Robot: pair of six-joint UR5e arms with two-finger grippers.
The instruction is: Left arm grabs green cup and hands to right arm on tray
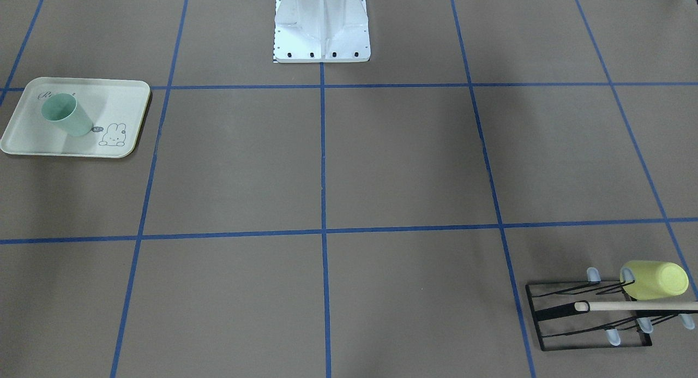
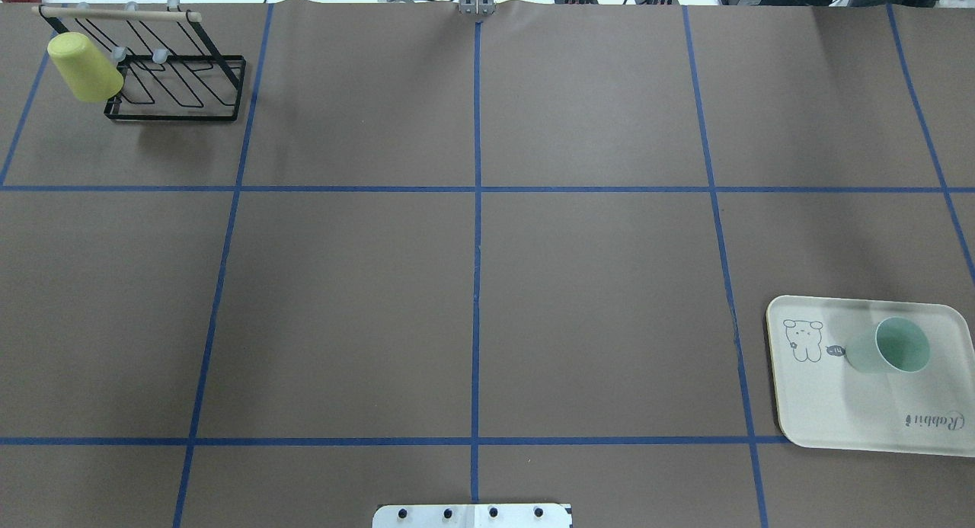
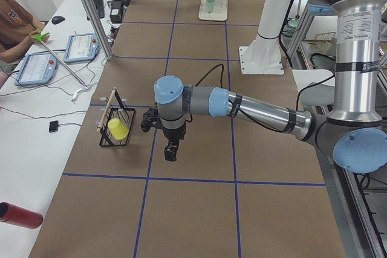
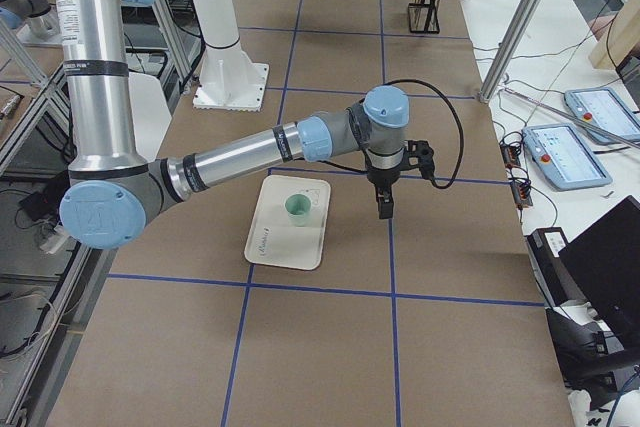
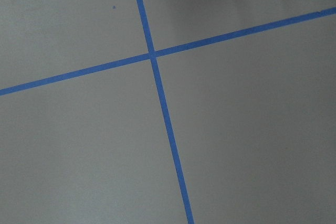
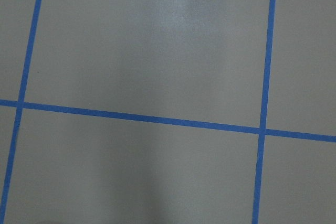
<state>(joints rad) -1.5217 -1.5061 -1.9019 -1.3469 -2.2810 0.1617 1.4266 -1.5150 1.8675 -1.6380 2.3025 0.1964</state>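
On tray (image 2: pixel 838 414): one green cup (image 2: pixel 887 347); on rack (image 2: pixel 174 119): one yellow cup (image 2: pixel 84 68)

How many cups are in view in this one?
2. The green cup stands on the tray, on the robot's right side of the table. The yellow cup sits on a peg of the rack at the far left corner. No others show.

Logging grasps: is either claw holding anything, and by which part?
Nothing is held: the green cup stands free on the tray; left claw and right claw hang bare.
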